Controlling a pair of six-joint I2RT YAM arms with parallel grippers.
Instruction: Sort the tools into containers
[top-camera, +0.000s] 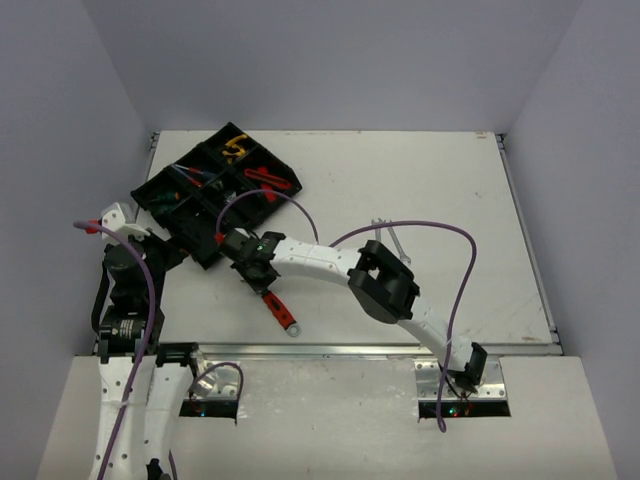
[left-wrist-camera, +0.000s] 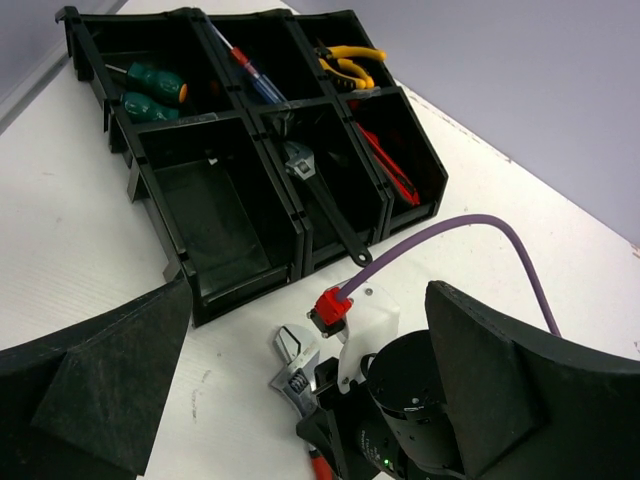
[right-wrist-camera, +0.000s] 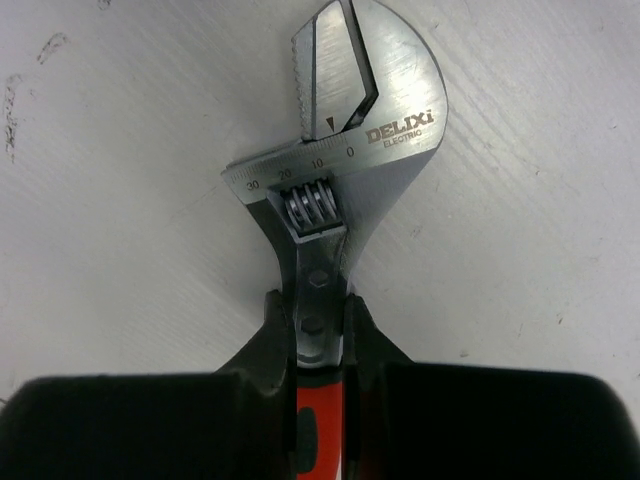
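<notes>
**Right gripper clamped on a wrench beside the tray**

Top view: the black tray (top-camera: 215, 190) lies skewed at 10 o'clock on the white table (top-camera: 440, 200). The right arm reaches across to its near corner. The right gripper (top-camera: 262, 282) is closed on a red-handled wrench (top-camera: 279, 311), which lies on the table at 5 o'clock from the tray. The handle trails toward 5 o'clock and ends in a ring. A silver spanner (top-camera: 392, 240) lies apart at 3 o'clock from the gripper. The left arm (top-camera: 128, 275) is folded at 7 o'clock from the tray.

Left wrist view: the left gripper (left-wrist-camera: 308, 288) stands wide, holding nothing, with one dark finger at each lower corner. Six compartments show at 11 o'clock.
- Far row: green screwdrivers (left-wrist-camera: 150, 95), a blue-and-red screwdriver (left-wrist-camera: 252, 75) and yellow pliers (left-wrist-camera: 345, 62).
- Near row: a bare compartment at the left, an adjustable wrench (left-wrist-camera: 305, 165) in the middle and a red knife (left-wrist-camera: 392, 168) at the right.

The held wrench's silver head lies on the table just below the tray's near wall. A purple cable (left-wrist-camera: 450, 232) arches over it.

Right wrist view: the fingers (right-wrist-camera: 255, 345) pinch the wrench's neck from both sides, just above the red grip. The head points to 12 o'clock, flat on the table, jaw almost closed, marked DELIXI.
</notes>
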